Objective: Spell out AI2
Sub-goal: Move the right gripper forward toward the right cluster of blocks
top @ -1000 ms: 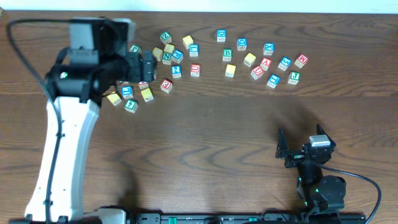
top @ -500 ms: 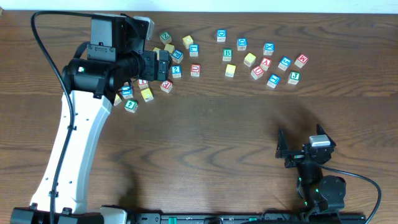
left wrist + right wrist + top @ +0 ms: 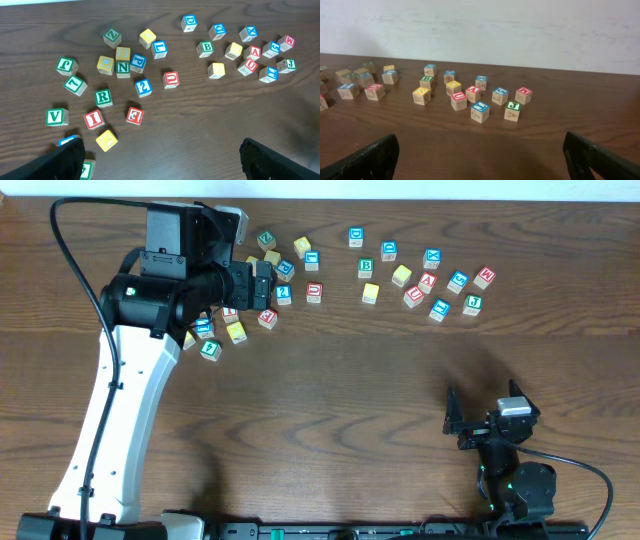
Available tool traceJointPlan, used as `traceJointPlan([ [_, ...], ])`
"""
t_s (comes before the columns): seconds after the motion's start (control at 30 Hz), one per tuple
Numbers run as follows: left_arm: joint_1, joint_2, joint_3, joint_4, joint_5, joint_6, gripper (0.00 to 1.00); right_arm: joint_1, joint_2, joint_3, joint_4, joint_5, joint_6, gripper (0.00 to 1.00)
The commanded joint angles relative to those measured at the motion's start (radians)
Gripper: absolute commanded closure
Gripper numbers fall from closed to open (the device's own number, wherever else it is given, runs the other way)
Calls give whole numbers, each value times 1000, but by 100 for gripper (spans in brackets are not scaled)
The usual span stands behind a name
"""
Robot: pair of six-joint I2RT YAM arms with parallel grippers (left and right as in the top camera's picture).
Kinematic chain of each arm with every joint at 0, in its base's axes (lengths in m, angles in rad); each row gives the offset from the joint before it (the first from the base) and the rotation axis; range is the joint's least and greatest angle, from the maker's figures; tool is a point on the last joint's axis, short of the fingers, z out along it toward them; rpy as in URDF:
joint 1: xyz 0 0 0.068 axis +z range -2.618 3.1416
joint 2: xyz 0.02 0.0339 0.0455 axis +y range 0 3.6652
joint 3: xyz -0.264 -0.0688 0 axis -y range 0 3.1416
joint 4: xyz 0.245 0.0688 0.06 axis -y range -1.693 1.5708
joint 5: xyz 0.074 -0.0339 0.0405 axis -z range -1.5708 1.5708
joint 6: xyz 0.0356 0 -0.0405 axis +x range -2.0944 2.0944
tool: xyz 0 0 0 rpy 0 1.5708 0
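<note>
currently, i see my left fingers [image 3: 62, 160] spread wide over the surface [image 3: 180, 135], red i block [image 3: 93, 119] just ahead, blue 2 block [image 3: 143, 87] beyond, my right fingers [image 3: 375, 157] wide too

Loose lettered blocks [image 3: 480, 111] on brown table [image 3: 445, 150], white wall [image 3: 520, 30] behind; dark jaws wide apart at btm corners.

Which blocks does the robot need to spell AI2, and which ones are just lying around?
Needed for AI2:
red A block
red I block
blue 2 block

Just lying about:
green B block
green R block
green N block
red U block
and all the rest
</note>
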Motion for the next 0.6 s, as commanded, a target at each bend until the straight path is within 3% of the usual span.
traceJointPlan([
  [0.0, 1, -2, 23, 2, 12, 13, 3, 6, -2, -2, -4, 5, -11, 1],
  [0.57, 1, -2, 23, 2, 12, 13, 2, 6, -2, 6, 8, -190, 80, 1],
])
